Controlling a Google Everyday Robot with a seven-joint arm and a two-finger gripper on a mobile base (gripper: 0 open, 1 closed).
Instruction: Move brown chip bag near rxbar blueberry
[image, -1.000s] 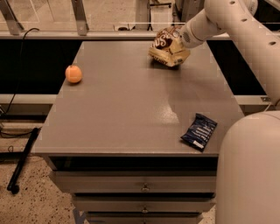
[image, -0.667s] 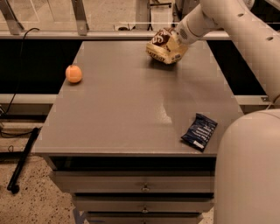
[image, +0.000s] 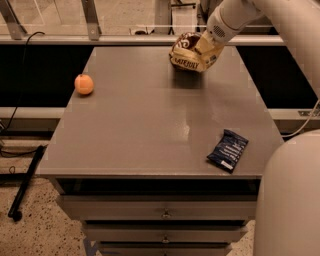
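Observation:
The brown chip bag (image: 191, 54), crinkly brown and cream, hangs at the far middle of the grey table (image: 150, 125), tilted, with a shadow on the table beneath it. My gripper (image: 207, 46) comes in from the upper right and is shut on the bag's right side; its fingers are mostly hidden by the bag. The rxbar blueberry (image: 228, 150), a small flat navy wrapper, lies near the table's front right edge, far from the bag.
An orange round fruit (image: 84, 84) sits at the table's left edge. My white arm and body (image: 290, 195) fill the right side. Drawers (image: 165, 214) are under the table front. A railing runs behind the table.
The gripper and the chip bag have shifted only slightly, a little up at the table's far side. The blue bar and the fruit have not moved.

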